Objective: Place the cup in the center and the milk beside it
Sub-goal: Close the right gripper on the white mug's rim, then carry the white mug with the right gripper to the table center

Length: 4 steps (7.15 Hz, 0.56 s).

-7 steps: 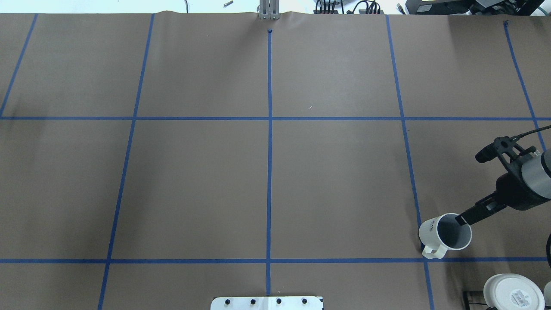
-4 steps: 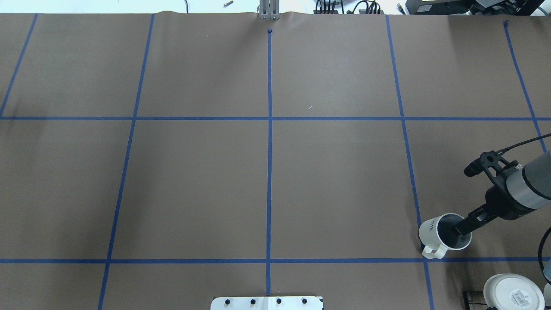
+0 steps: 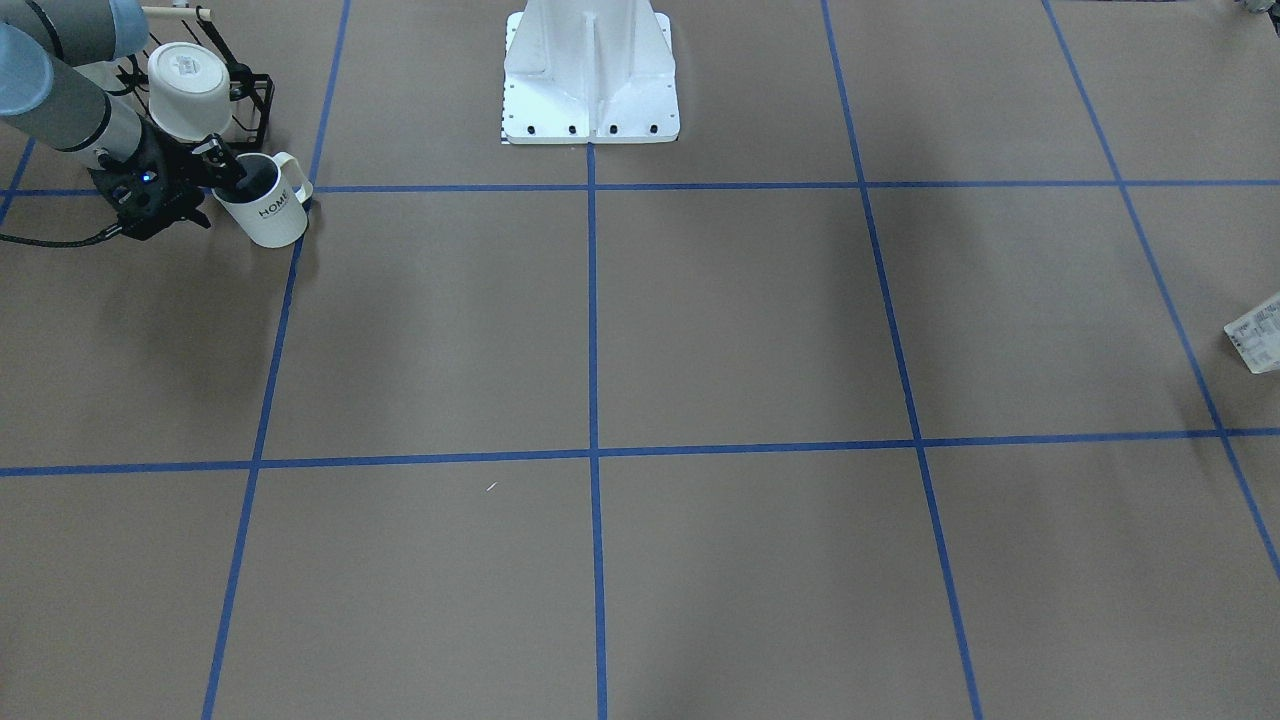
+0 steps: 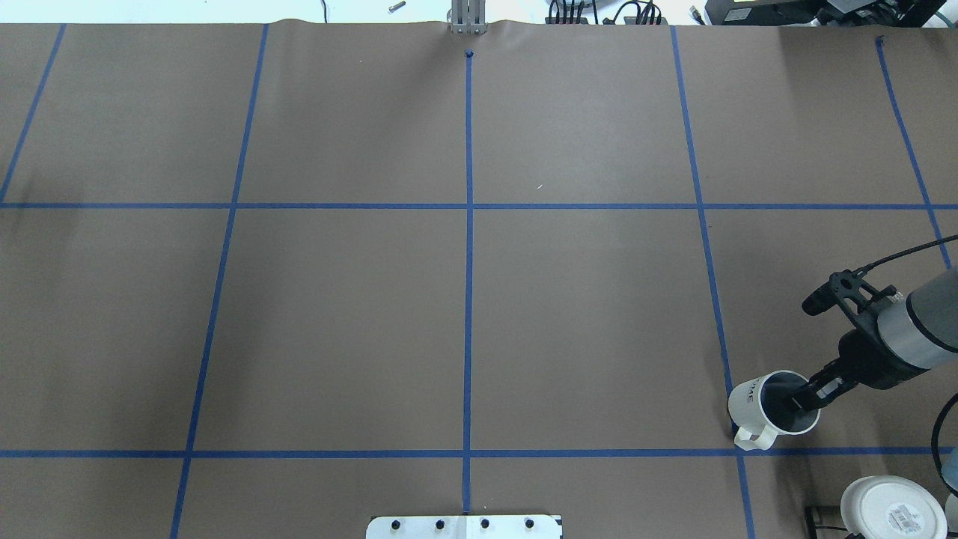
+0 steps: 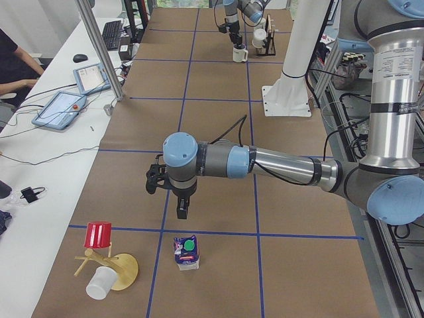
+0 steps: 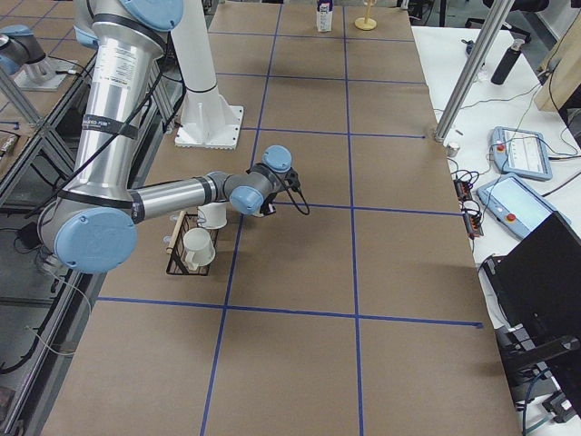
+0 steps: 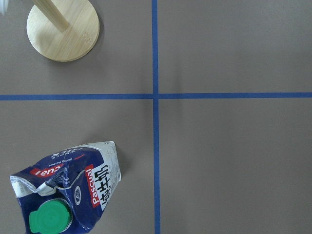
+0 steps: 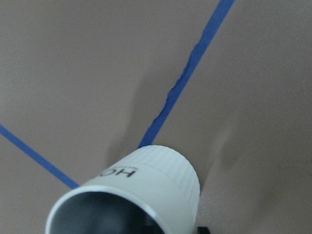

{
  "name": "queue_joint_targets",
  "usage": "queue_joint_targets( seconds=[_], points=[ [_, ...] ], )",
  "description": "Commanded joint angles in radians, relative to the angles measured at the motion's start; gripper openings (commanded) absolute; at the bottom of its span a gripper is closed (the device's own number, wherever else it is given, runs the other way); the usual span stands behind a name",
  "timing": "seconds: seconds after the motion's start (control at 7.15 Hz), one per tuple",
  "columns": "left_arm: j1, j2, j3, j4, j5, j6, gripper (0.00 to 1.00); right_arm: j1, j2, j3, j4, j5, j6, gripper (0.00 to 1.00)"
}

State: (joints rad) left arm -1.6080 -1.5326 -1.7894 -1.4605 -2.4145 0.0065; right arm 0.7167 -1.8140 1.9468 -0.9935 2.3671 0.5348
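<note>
the white ribbed cup, dark grey inside, stands upright on a blue tape line near the desk's right end. the blue-and-white milk, green-capped, stands upright far from the center.

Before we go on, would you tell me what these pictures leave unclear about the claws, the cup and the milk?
Right claw: in the overhead view it reaches into the cup, whose wall hides whether it grips.
Left claw: seen only in the exterior left view, too small to judge open or shut.
Milk: the front-facing view's right edge cuts it off.
Cup's mouth: partly below the right wrist view's bottom edge.
</note>
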Motion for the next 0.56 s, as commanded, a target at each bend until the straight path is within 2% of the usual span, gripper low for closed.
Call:
queue_joint_targets(
  seconds=[0.0,0.14,0.42],
  points=[
    [0.002,-0.003,-0.002,-0.007,-0.002,0.009,0.99,0.064,0.001,0.009,0.027,0.078,0.023,0.0],
    [0.002,-0.001,0.002,-0.05,-0.003,0.009,0.98,0.091,0.011,0.009,0.027,0.087,0.062,0.0],
    [0.002,0.0,0.007,-0.103,0.0,0.009,0.98,0.159,0.128,-0.006,0.012,0.103,0.176,0.0]
  ],
)
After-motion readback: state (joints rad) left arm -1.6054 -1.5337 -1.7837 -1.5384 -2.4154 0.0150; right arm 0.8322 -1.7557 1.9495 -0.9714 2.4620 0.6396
